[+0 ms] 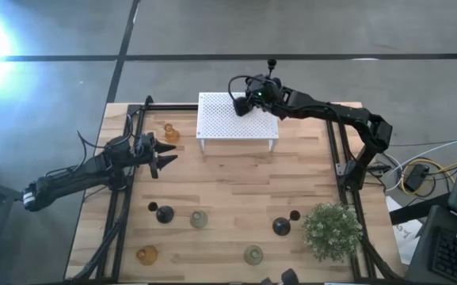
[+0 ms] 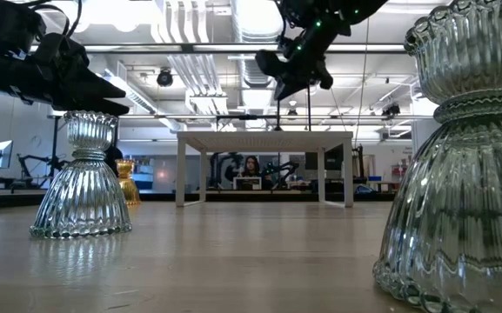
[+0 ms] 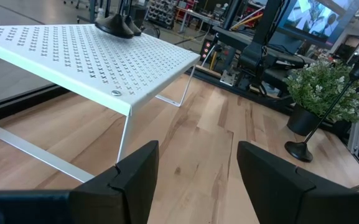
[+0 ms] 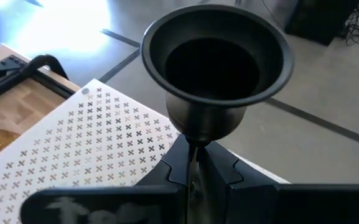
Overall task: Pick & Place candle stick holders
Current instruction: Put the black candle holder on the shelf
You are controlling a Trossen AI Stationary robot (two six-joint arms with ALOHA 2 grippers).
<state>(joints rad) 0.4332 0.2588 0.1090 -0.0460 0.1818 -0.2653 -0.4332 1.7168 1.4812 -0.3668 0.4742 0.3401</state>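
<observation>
A black candle stick holder [image 4: 215, 68] stands near the middle of the far edge of the white perforated rack [image 1: 236, 125], with my right gripper [image 4: 195, 167] shut on it below its cup. Its round base [image 3: 117, 26] rests on the rack top. My left gripper [image 1: 165, 155] waits open near the table's left edge, with nothing between its fingers [image 3: 135, 180]. An amber holder [image 1: 170, 133] stands on the table left of the rack. Black holders [image 1: 163, 214] [image 1: 282, 226], pale green ones [image 1: 199, 219] [image 1: 253, 255] and another amber one [image 1: 147, 255] stand nearer the front. My right gripper pinches the black holder's thin stem [image 4: 195, 144] just below the cup, between its two fingers. The fingers slant down from the table's right side and lie across the stem. The holder stands about upright, its base on the rack top.
A bushy green plant [image 1: 333, 229] stands at the front right. Dark rails [image 1: 123, 214] run along both sides of the wooden table. Bare wood lies between the rack and the front row of holders. Another black holder [image 1: 287, 277] shows at the near edge.
</observation>
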